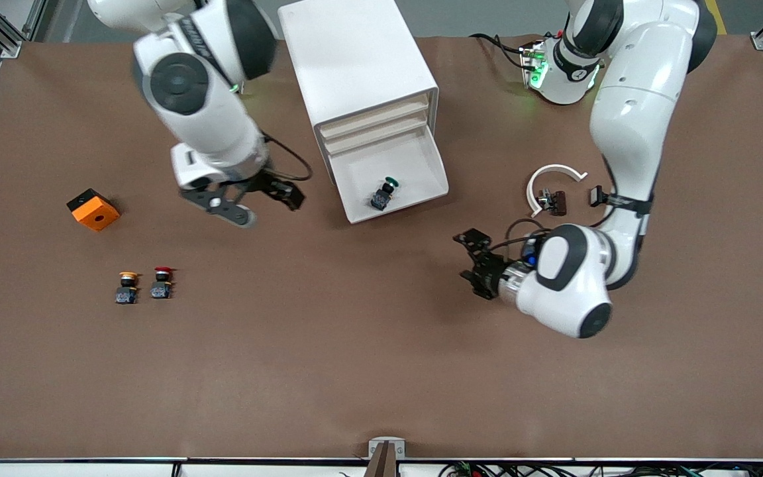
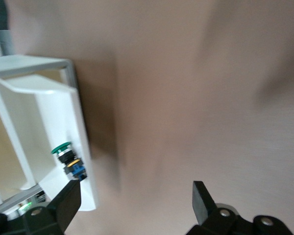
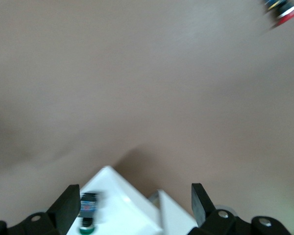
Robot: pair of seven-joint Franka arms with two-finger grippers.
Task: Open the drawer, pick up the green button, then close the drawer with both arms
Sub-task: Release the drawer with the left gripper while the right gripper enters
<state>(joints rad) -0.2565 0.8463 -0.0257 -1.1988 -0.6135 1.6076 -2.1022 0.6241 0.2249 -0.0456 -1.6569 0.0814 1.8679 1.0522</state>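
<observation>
Nearest the front camera: left black two-finger gripper [image 1: 471, 257], fingers spread and empty, over bare brown worktop [image 1: 355, 344] at four o'clock from the pulled-out shallow white drawer [image 1: 414, 189]. In that drawer, small green-capped push button [image 1: 384, 193] with black body and blue-grey base. At nine o'clock from it, right black gripper [image 1: 255, 202], fingers released, holding nothing. Farthest: white rectangular cabinet [image 1: 355, 59].
</observation>
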